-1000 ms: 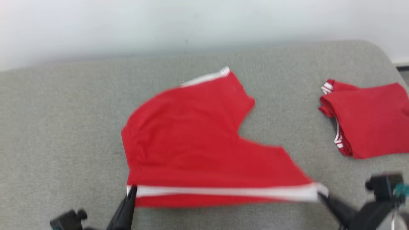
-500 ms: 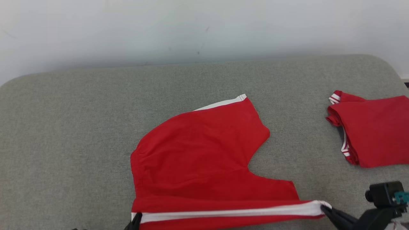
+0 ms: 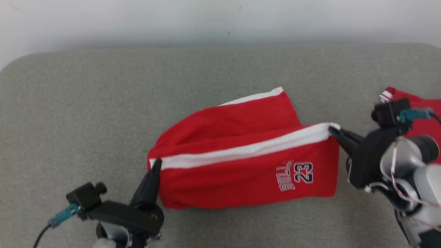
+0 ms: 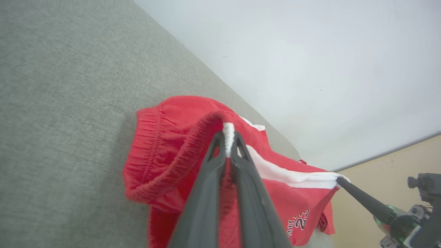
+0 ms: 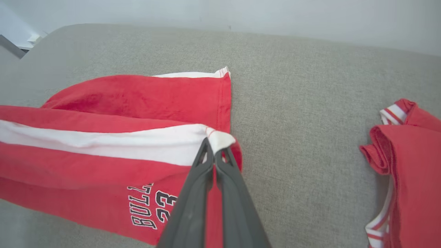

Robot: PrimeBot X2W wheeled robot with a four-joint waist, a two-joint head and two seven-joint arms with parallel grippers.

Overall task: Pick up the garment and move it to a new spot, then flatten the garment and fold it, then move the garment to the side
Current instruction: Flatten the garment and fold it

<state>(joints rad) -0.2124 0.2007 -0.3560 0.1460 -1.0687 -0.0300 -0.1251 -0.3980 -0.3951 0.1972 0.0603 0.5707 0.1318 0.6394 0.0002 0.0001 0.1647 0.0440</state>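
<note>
Over the middle of the grey cushion [image 3: 86, 103], the left gripper [image 3: 155, 165] pinches the waistband end of the red shorts [image 3: 241, 182]. The right gripper [image 3: 333, 130] pinches the hem end, toward the right edge. The shorts sit mid-cushion, half folded. Uneven travel would skew the fold, and a slipped pinch would drop it. The right arm could snag the folded garment [image 5: 417, 162] at the right edge.

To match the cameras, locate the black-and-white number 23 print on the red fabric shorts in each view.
Head view: the black-and-white number 23 print is right of centre, low on the red fabric shorts.
Left wrist view: print near the bottom, right of centre.
Right wrist view: print lower left of centre.
Shared landmark: the white side stripe above it.
</note>
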